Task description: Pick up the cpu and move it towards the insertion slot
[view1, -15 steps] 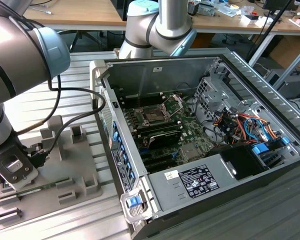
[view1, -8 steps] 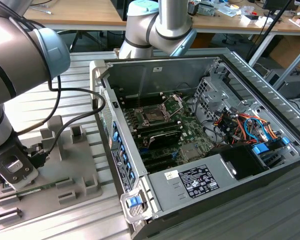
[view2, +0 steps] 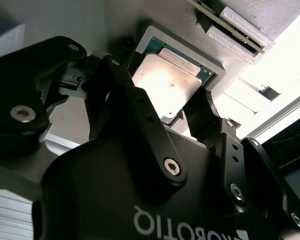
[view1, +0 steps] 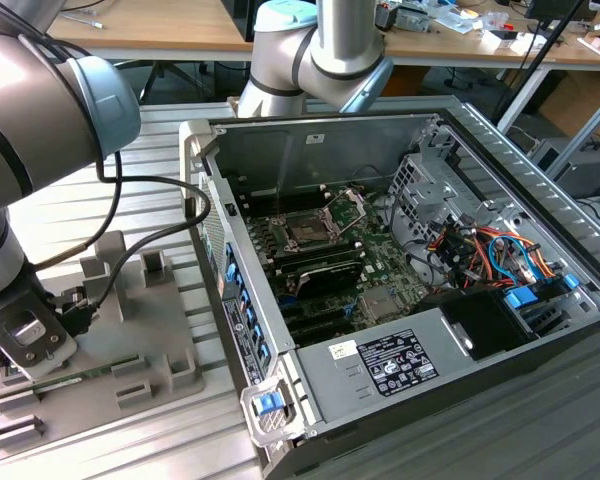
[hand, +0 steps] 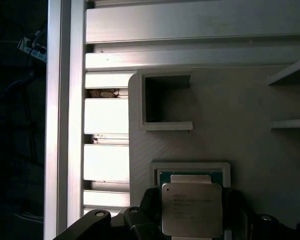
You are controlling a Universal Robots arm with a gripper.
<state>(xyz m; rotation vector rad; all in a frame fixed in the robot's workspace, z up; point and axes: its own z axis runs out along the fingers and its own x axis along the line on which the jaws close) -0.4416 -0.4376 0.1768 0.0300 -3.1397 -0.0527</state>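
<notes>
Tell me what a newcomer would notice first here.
The silvery square metal-topped cpu sits in the recess of a grey plastic tray, with the black gripper close over it in the second wrist view. In the exterior view, the open grey metal computer case stands mid-frame, the silver-framed square insertion slot on its motherboard.

Open computer case [view1: 300,150] on slatted table [view1: 70,205], grey tray [view1: 150,320] at the exterior view's left, perhaps holding a memory stick [view1: 80,377], desk [view1: 150,25] beyond.
</notes>
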